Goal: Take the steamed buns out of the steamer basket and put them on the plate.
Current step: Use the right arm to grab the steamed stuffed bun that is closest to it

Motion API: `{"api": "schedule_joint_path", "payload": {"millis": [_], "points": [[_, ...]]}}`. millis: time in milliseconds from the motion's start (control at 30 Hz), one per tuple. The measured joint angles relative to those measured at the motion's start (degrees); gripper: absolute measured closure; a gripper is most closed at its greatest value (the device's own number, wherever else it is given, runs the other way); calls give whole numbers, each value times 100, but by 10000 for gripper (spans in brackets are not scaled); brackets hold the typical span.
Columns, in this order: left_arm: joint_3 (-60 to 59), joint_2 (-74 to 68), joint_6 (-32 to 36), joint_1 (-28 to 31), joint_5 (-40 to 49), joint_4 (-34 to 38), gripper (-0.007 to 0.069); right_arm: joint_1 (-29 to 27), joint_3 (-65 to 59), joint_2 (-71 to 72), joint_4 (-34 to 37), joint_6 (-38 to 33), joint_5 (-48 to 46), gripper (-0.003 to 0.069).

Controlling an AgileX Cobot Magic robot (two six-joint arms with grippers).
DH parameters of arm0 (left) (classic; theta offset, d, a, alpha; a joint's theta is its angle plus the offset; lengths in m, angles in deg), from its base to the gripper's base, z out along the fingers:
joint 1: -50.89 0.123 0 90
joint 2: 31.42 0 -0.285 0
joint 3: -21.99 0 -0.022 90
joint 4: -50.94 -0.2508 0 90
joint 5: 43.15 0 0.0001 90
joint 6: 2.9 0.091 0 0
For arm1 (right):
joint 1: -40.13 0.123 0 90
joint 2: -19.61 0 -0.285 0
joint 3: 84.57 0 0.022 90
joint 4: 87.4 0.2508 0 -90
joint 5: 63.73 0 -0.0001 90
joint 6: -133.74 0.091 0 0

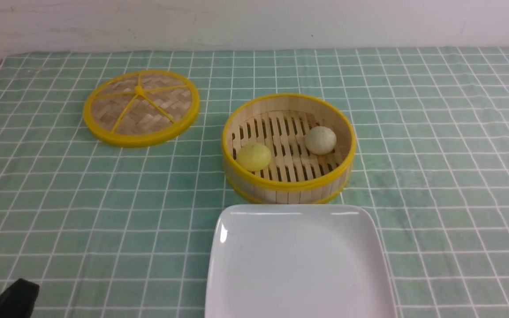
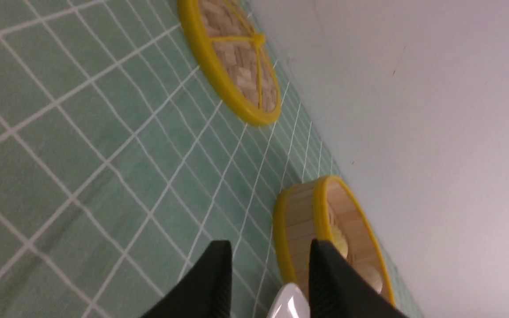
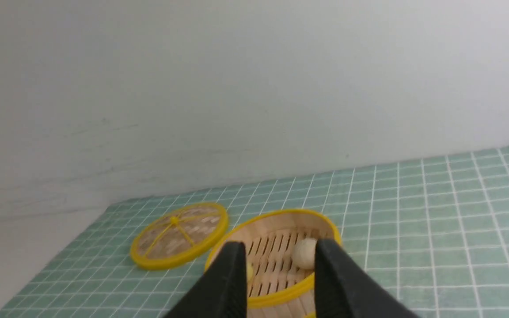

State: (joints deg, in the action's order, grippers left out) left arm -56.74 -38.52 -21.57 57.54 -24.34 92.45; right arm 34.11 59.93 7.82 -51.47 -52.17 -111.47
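The steamer basket (image 1: 288,183) stands mid-table with both steamed buns inside: a pale yellow bun (image 1: 253,156) at its left and an off-white bun (image 1: 320,140) at its right. Just in front of the basket lies the white square plate (image 1: 296,265), with nothing on it. My left gripper (image 2: 268,247) is open and holds nothing, low over the cloth to the left of the basket (image 2: 296,229); a black part of that arm (image 1: 13,298) shows at the front left corner. My right gripper (image 3: 279,247) is open and holds nothing, back from the basket (image 3: 276,298), with the off-white bun (image 3: 304,253) seen between its fingers.
The flat woven basket lid (image 1: 141,107) lies at the back left on the green checked cloth (image 1: 435,154). A white wall (image 1: 254,22) runs along the table's far edge.
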Motion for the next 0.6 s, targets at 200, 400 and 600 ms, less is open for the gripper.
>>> {"api": "schedule_joint_path", "payload": {"millis": [200, 400, 600], "points": [[440, 0, 1533, 0, 424, 637, 347, 0, 0, -335, 30, -846, -275, 419], [1643, 0, 3801, 0, 983, 1298, 347, 0, -5, -723, 28, -943, -345, 419], [2614, -378, 4256, 0, 2118, 1199, 347, 0, 42, -1518, -129, -1430, -389, 419]]}}
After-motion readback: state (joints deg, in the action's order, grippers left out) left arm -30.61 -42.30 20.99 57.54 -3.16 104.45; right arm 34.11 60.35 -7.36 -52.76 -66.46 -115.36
